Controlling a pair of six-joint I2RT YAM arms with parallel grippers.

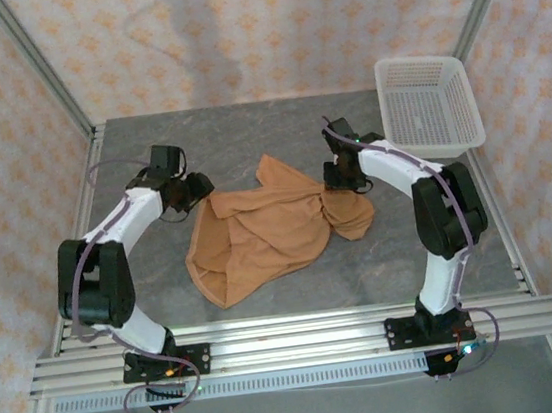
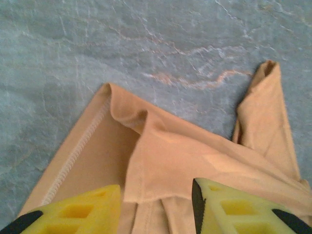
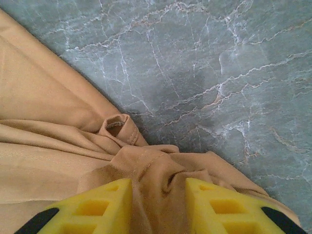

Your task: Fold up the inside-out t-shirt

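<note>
2 grippers, 2 yellow fingers each. Left gripper (image 2: 156,195): fingers part-open, nothing pinched. Flat cloth with a stitched hem lies under and between them. Right gripper (image 3: 158,187): fingers apart, narrower gap. A bunched hump of cloth sits in the gap, not squeezed. 1 t-shirt (image 1: 269,232), orange-tan, crumpled on the table (image 1: 247,134), spread between the two grippers. 1 sleeve cuff (image 3: 117,127) sits just beyond the right fingers. 1 white basket (image 1: 417,60) sits farther out past the right fingers, apart from the t-shirt.
</note>
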